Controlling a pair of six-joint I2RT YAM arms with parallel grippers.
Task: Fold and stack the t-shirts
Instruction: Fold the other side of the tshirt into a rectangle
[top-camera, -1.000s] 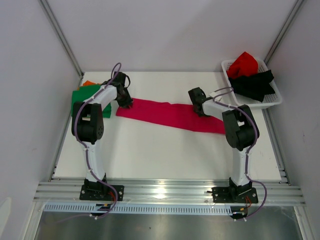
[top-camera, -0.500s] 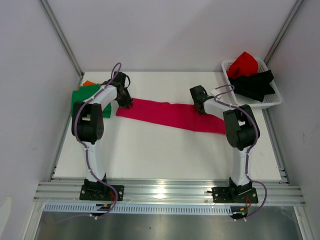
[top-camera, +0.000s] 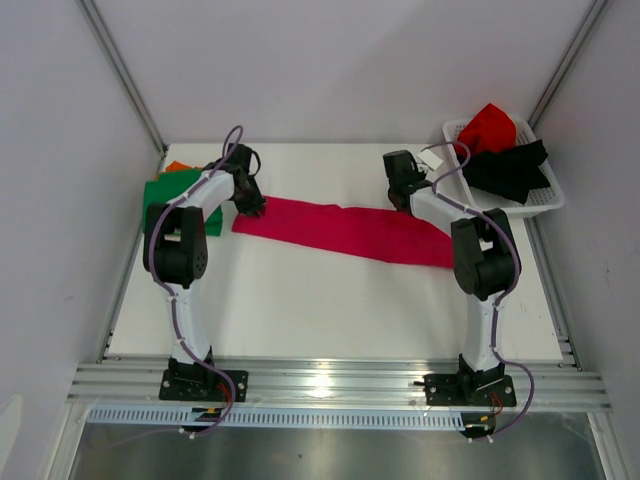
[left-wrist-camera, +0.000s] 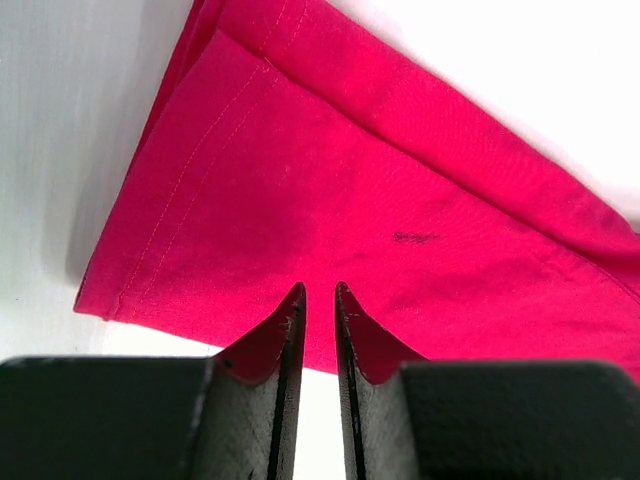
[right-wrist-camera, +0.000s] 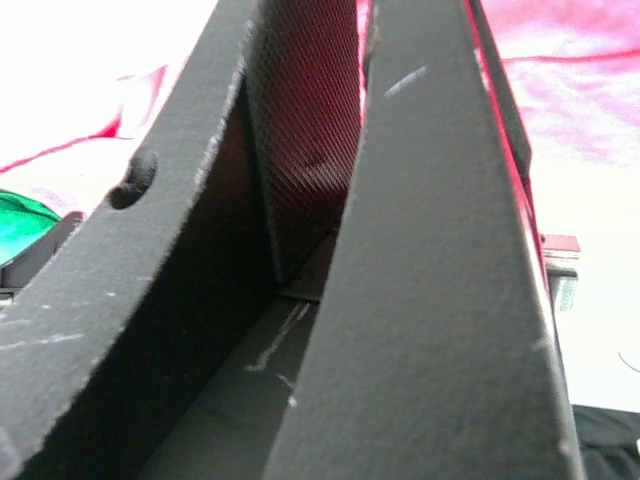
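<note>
Magenta-pink t-shirt (top-camera: 345, 230), a long folded band across the table's (top-camera: 300, 310) far half; left gripper (left-wrist-camera: 318, 290) over its left end, jaws nearly together, nothing visibly pinched; right gripper (top-camera: 398, 198) near far edge, closure unreadable; cloth light, limp, best pinched at hemmed corners.

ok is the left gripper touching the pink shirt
Cannot tell. The left wrist view shows the left gripper, jaws nearly shut, over the pink shirt, but not whether its tips rest on the cloth; the top view is too small.
</note>
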